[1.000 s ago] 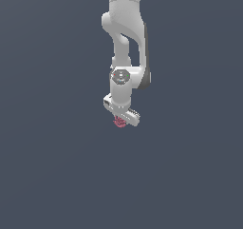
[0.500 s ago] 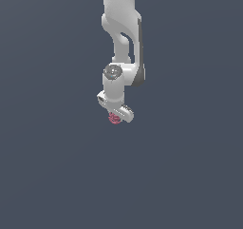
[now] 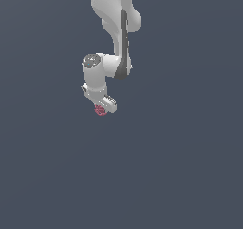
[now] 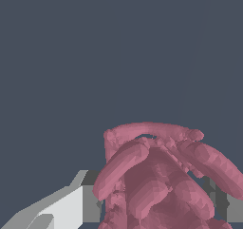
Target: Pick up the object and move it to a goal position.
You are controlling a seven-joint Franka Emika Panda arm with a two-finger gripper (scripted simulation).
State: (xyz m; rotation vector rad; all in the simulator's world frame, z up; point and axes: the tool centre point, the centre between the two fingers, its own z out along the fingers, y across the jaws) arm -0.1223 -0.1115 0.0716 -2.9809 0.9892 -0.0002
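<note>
Pincer [image 3: 101,108]: white, pinching the lump; one finger [image 4: 66,209] visible on each side of it in wrist view.
Lump [image 3: 99,110]: pinkish-red, bumpy, swirled; sits at pincer tip, fills lower wrist view [image 4: 161,180].
Arm [image 3: 114,38]: white, comes down from top of ext. view, wrist bent toward ext. view's left.
Backdrop: plain dark grey-blue.

Background [image 3: 190,166]: uniform dark blue-grey field filling both views. No edges, seams, markings or separate items are distinguishable.
</note>
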